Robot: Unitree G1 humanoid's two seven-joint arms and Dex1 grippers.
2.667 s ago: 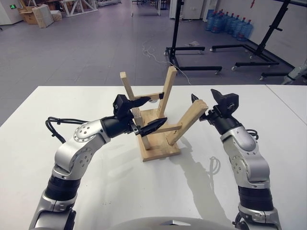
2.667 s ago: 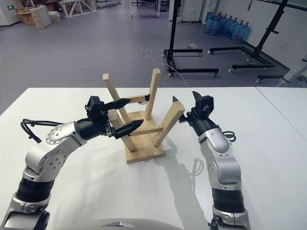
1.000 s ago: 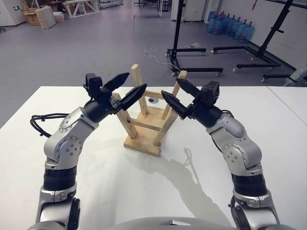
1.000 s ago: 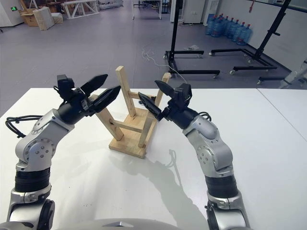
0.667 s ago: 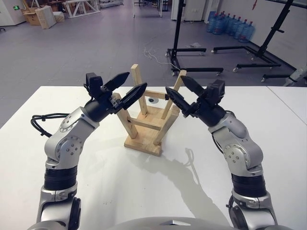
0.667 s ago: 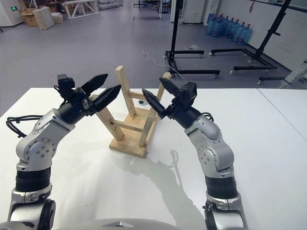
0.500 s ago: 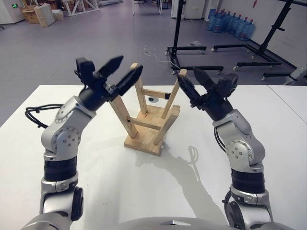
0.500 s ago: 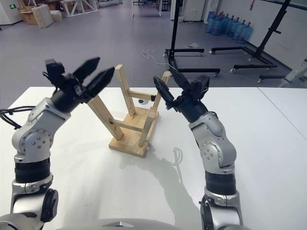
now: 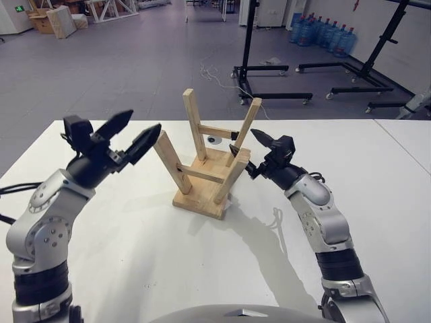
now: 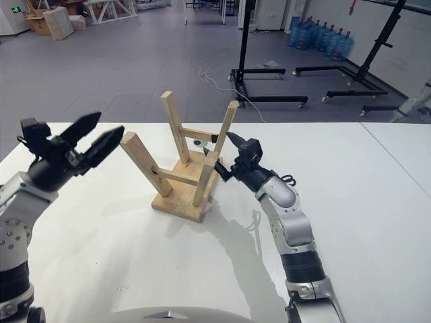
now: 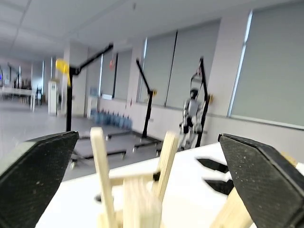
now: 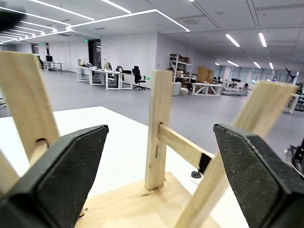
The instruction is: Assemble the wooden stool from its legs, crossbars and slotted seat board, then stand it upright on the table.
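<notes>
The wooden stool stands upside down on the white table [image 9: 101, 222], its seat board [image 9: 199, 202] flat on the surface and its legs [image 9: 194, 125] pointing up, joined by crossbars [image 9: 202, 174]. My left gripper [image 9: 145, 119] hangs open to the left of the stool, clear of the nearest leg [image 9: 172, 161]. My right gripper [image 9: 242, 140] is open at the stool's right side, its lower fingertip close to the right back leg [image 9: 245, 124]. The right wrist view has stool legs [image 12: 159, 128] ahead of its open gripper [image 12: 161, 127].
A small round fitting [image 9: 214, 140] sits in the table just behind the stool. A black cable [image 9: 8, 191] trails at my left arm. A second table [image 9: 407, 138] adjoins on the right. Black stands [image 9: 269, 67] are on the floor beyond.
The left gripper has drawn back to the left, away from the stool. The right gripper has moved in toward the stool's right side. The stool has kept still for the last second.
</notes>
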